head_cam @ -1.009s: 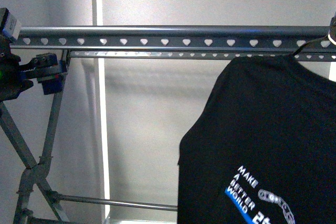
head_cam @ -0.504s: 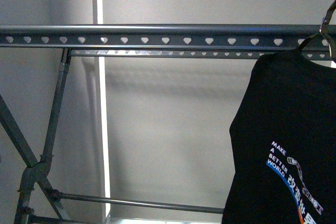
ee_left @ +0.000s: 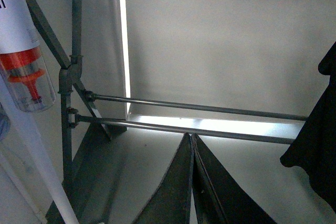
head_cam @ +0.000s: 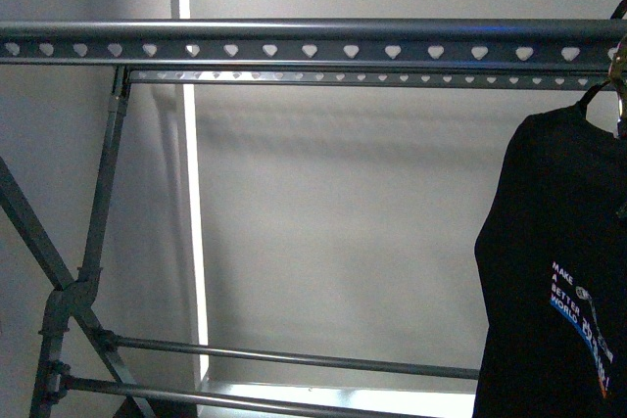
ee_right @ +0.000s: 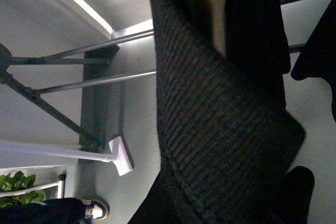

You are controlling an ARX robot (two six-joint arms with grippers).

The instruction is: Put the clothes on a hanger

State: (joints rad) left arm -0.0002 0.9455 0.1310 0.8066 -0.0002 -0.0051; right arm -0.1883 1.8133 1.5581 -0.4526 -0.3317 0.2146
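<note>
The left gripper (ee_left: 192,182) showed in the left wrist view as two dark fingers pressed together, edge to edge, with nothing between them. Beyond them ran two lower crossbars (ee_left: 199,109) of the rack, and a white pole with a red and clear plastic part (ee_left: 26,74) leaned at one side of that view.

The right gripper could not be made out in the right wrist view; ribbed dark fabric filled most of that picture, so whether it was spread or pinching could not be told. Past the fabric, a white floor tool head (ee_right: 122,156), a green plant (ee_right: 21,187) and a sneaker (ee_right: 94,211) were visible.

From the front, neither arm appeared. The black T-shirt (head_cam: 554,271) hung at the far right on a small metal coat hanger (head_cam: 612,85), just below the rack's long rail (head_cam: 294,41) with its row of heart-shaped holes. The shirt's white lettering and blue graphic (head_cam: 578,315) faced the camera. The crossed legs (head_cam: 69,301) stood at the left against a pale wall (head_cam: 343,222).
</note>
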